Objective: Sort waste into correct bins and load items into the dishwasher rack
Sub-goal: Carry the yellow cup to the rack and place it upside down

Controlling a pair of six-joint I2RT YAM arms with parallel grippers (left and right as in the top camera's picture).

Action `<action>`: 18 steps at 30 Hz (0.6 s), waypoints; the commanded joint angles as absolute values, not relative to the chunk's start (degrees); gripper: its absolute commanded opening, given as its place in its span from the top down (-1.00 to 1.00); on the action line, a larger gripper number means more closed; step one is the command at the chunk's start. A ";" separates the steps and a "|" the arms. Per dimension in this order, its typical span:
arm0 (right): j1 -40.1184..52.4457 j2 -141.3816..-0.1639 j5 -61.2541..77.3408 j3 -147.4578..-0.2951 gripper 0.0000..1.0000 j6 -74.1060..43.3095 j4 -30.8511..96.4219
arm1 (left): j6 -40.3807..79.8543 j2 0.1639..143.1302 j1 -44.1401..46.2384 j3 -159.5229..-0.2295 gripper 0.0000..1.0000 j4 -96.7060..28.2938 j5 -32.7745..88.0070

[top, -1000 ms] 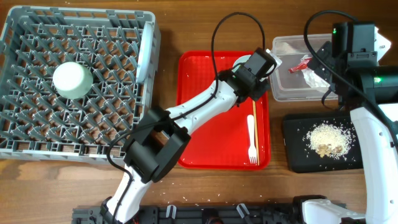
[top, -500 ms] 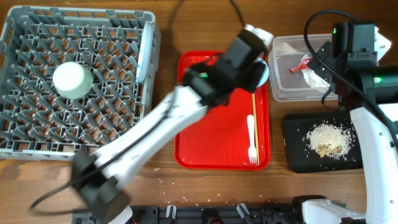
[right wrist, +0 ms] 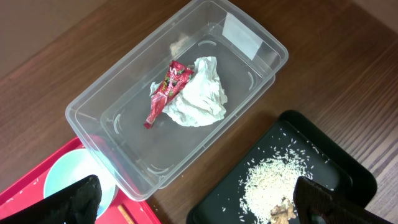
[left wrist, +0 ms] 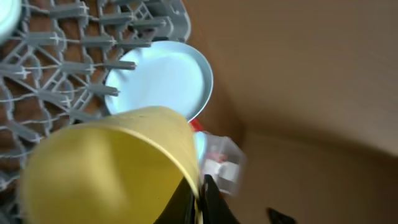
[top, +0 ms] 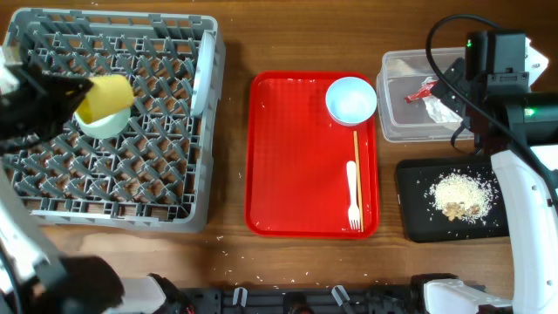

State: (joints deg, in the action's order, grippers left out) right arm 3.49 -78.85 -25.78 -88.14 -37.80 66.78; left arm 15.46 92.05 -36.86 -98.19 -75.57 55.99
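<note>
My left gripper (left wrist: 200,200) is shut on the rim of the small yellow cup (left wrist: 106,168). In the overhead view it holds the cup (top: 108,92) over the grey dishwasher rack (top: 166,187), just above a pale green bowl (top: 103,122) set in the rack. The pale plate (top: 201,83) stands on edge in the rack, and also shows in the left wrist view (left wrist: 165,81). A second bowl (top: 351,100), chopsticks (top: 356,155) and a white fork (top: 352,196) lie on the red tray (top: 296,166). My right gripper (right wrist: 199,211) is open and empty above the bins.
The clear tub (right wrist: 118,93) holds the red wrapper (right wrist: 166,90) and the white napkin (right wrist: 199,96). The black tray (right wrist: 348,168) holds rice and scraps (right wrist: 273,186). My right arm (top: 499,61) hangs over the tub's right side.
My left arm has swung from the bowl on the red tray far left to the rack, carrying the yellow cup. The bowl on the tray is now uncovered. The right arm has not moved.
</note>
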 commanded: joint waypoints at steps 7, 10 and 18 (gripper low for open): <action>3.29 -78.96 -26.94 -88.77 -0.99 -37.65 66.67 | -14.39 108.18 -50.28 -87.26 0.92 -89.38 77.76; 3.29 -78.96 -26.94 -88.77 -0.99 -37.65 66.67 | -16.47 108.55 -53.06 -77.87 0.92 -86.48 81.54; 3.29 -78.96 -26.94 -88.77 -0.99 -37.65 66.67 | -16.29 108.55 -55.33 -68.88 0.92 -76.38 83.18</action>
